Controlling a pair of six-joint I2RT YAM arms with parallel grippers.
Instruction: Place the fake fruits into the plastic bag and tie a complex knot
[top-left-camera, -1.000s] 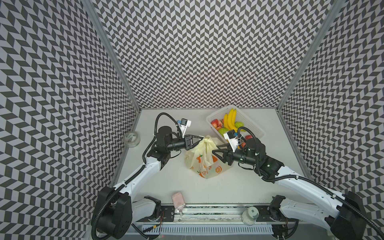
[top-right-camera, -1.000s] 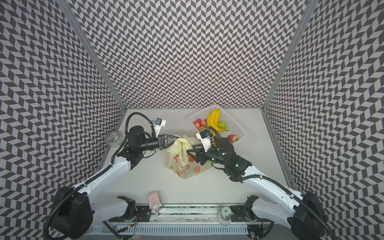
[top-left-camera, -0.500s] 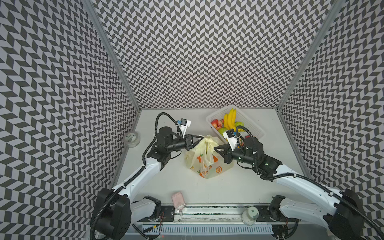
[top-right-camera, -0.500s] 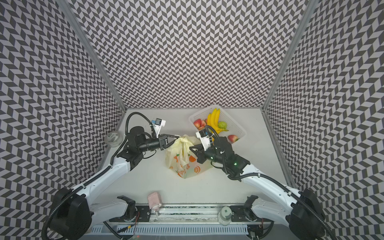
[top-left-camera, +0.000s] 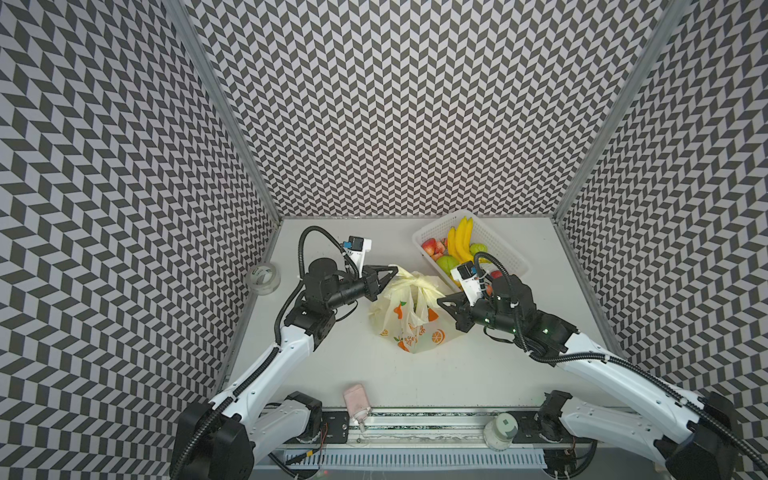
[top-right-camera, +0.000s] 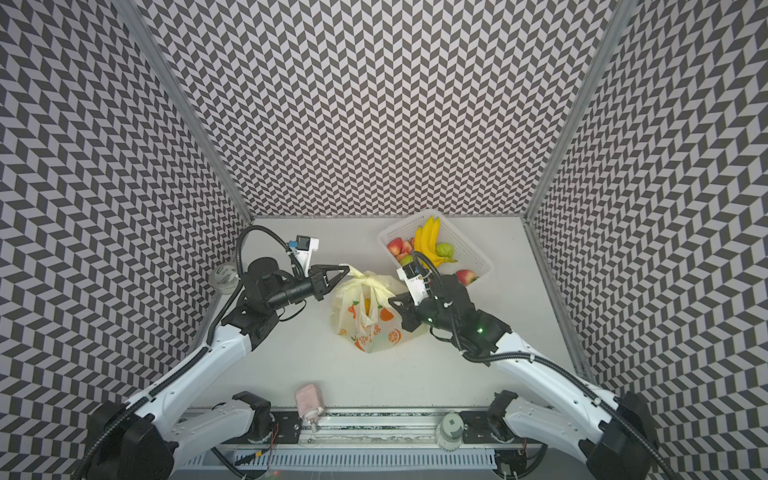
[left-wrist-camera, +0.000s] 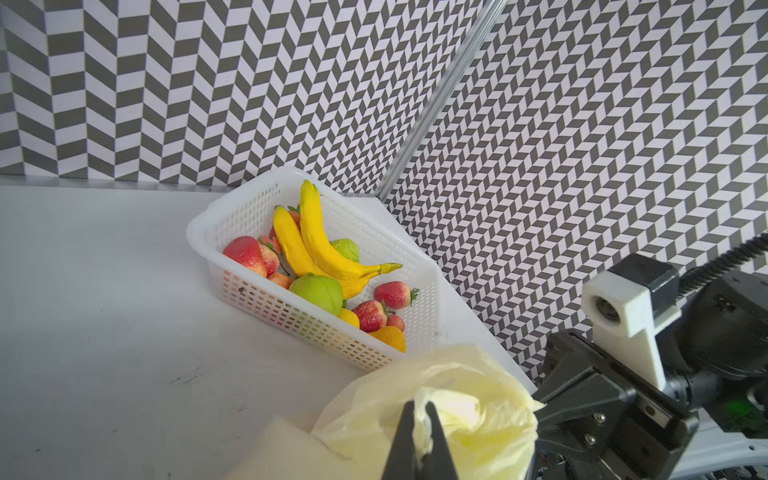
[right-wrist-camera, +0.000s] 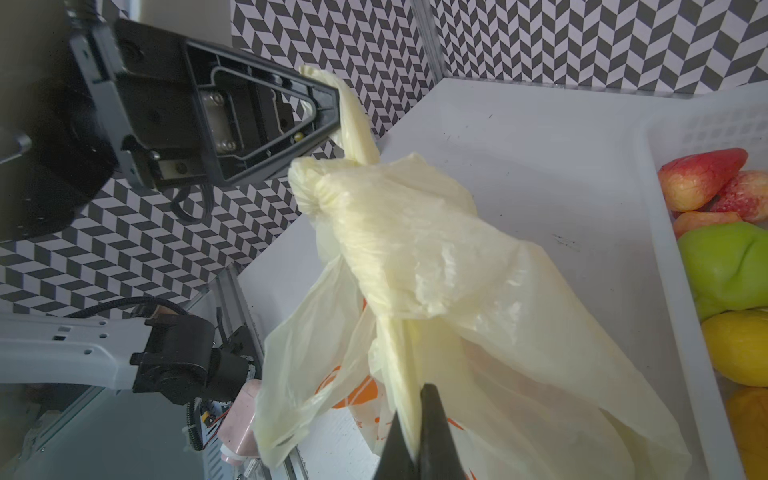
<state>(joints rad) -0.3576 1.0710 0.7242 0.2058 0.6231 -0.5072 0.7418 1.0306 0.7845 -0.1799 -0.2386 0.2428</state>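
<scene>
The pale-yellow plastic bag (top-left-camera: 409, 320) (top-right-camera: 370, 322) with orange prints stands mid-table. Its handle strips are bunched into a knot (top-left-camera: 411, 281) (top-right-camera: 368, 281) (right-wrist-camera: 316, 195) on top. My left gripper (top-left-camera: 395, 271) (top-right-camera: 347, 268) (left-wrist-camera: 419, 409) is shut on a loose strip end sticking out left of the knot. My right gripper (top-left-camera: 440, 300) (top-right-camera: 392, 299) (right-wrist-camera: 413, 405) is shut on another handle strip at the bag's right shoulder. More fake fruits (top-left-camera: 457, 245) (top-right-camera: 430, 245) (left-wrist-camera: 316, 257), among them bananas, strawberries and green ones, lie in the basket. What the bag holds is hidden.
The white perforated basket (top-left-camera: 505, 253) (top-right-camera: 469, 249) (left-wrist-camera: 199, 232) stands at the back right, just behind my right wrist. A tape roll (top-left-camera: 262, 276) (top-right-camera: 224, 277) lies at the left wall. A pink bottle (top-left-camera: 355, 399) (top-right-camera: 309, 401) and a round white cap (top-left-camera: 503, 430) (top-right-camera: 451, 428) rest at the front rail.
My right gripper has closed on the bag's handle strip and shifted a little to the right, away from the bag's middle. The left gripper has kept its hold while moving a little to the left and turning.
</scene>
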